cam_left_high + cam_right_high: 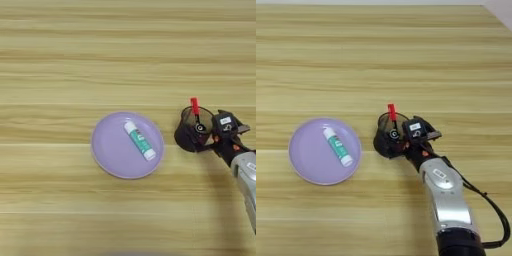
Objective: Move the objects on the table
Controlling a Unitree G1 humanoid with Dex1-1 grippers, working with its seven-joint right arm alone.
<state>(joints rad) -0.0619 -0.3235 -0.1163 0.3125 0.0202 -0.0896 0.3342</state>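
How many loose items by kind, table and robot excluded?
Plate: 1
Green-and-white tube, on the plate: 1
Black mesh pen cup, at the tool: 1
Red-capped marker, in the cup: 1
Total: 4

lilac plate (107,160), green-and-white tube (139,141), red-capped marker (195,106) — black mesh cup (186,136)

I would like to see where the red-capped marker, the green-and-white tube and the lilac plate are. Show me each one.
red-capped marker (391,112), right eye view, on its red cap.
green-and-white tube (139,140), left eye view, on the green middle of its body.
lilac plate (107,150), left eye view, on a bare part left of the tube.
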